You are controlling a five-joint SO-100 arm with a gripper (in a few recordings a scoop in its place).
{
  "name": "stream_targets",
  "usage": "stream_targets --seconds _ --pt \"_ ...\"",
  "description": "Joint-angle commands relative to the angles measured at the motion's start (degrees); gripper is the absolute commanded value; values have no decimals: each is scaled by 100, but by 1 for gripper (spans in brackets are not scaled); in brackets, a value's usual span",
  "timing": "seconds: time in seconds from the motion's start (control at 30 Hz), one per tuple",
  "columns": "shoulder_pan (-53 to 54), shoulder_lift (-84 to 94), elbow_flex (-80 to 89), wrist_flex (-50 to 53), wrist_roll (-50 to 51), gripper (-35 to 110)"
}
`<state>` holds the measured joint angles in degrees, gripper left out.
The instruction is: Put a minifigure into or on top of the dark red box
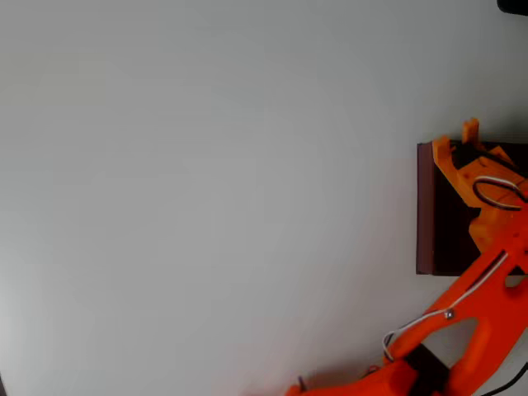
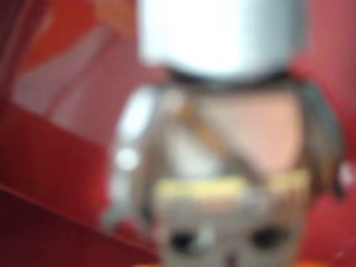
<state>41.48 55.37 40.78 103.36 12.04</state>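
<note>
White table (image 1: pixel 206 181), dark red box (image 1: pixel 426 206), minifigure (image 2: pixel 222 167)

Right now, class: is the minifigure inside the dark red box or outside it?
Cannot tell. The hand is above the dark red box; the wrist view shows the blurred minifigure against red.

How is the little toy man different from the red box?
The minifigure is pale grey and white with a yellow band; the dark red box has a near-black inside. The minifigure looks rounded; the box is a rectangle with straight thin walls. The minifigure is very blurry in the wrist view; the box shows clear edges in the overhead view. Red surfaces behind the minifigure suggest both are in one place.
</note>
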Motion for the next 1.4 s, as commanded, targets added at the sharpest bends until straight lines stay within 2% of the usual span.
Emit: stream_targets --seconds 0.0,0.3,0.5,0.83,1.0,1.1,1.23,1.37 --pt "18 343 229 114 255 19" --pt "-26 501 378 114 141 14" --pt "-765 1582 949 114 -18 9" --pt "-2953 5396 4166 -44 141 5" --pt "-4482 7690 5810 -316 -387 2" --pt "-5142 8710 6697 -325 -360 0" --pt "-6267 9650 7910 -738 -387 0" --pt "-7726 9580 8156 -1055 -105 0"
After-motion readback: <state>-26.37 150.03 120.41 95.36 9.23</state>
